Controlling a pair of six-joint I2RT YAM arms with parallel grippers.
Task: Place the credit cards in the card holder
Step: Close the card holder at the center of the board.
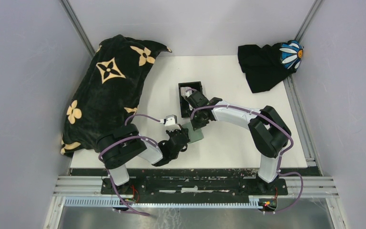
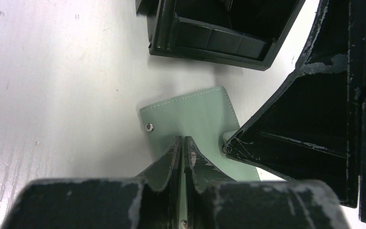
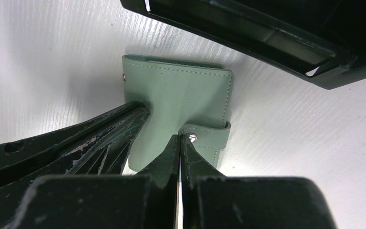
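White table (image 1: 238, 138), grey walls. Left claw (image 2: 183, 143) is shut, resting on the green wallet (image 2: 190, 114) to steady it — right claw (image 3: 181, 140), fully shut, noses its snap strap (image 3: 209, 138), likely to open it. Black holder (image 2: 214, 40) sits just beyond.

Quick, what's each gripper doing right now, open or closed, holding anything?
Left gripper: closed, tips resting on the green wallet.
Right gripper: closed, tips against the wallet's snap strap; whether it grips the strap cannot be told.
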